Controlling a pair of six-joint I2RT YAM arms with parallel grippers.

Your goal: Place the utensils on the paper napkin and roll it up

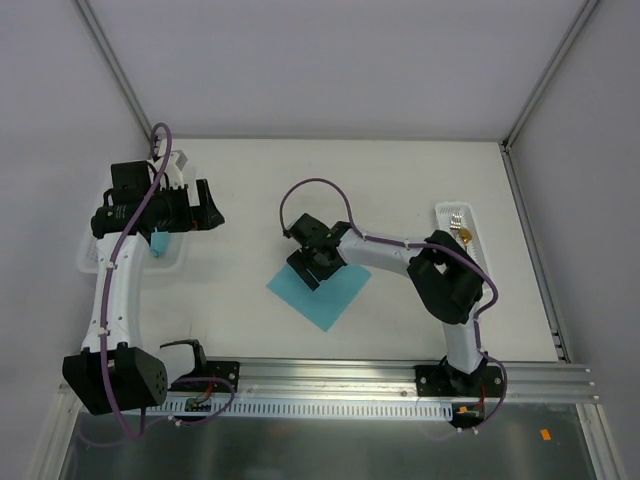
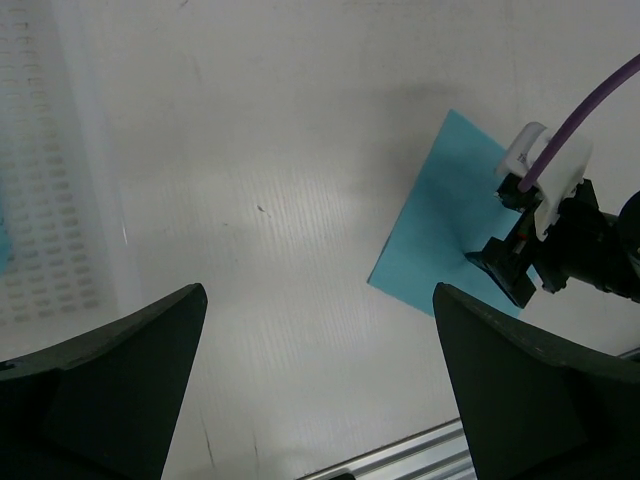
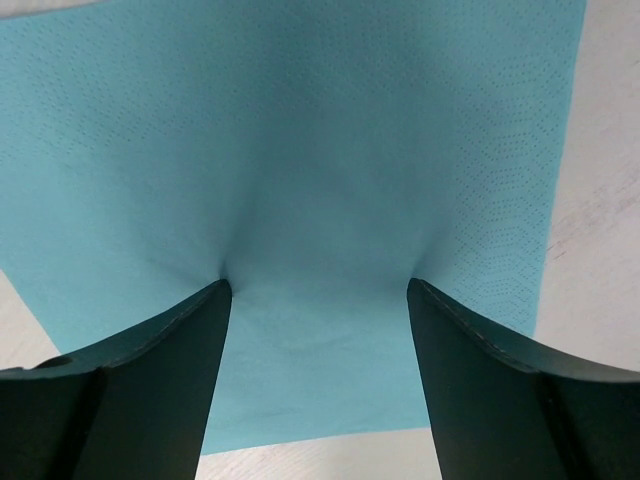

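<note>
Though pinned flat at mid-table and puckered between the parted fingers of the right gripper [image 3: 318, 288], seemingly a light, limp, tear-prone paper napkin [image 1: 338, 296], best pinched at a raised fold or edge; left gripper [image 2: 320, 290] wide open, empty, far left.
</note>
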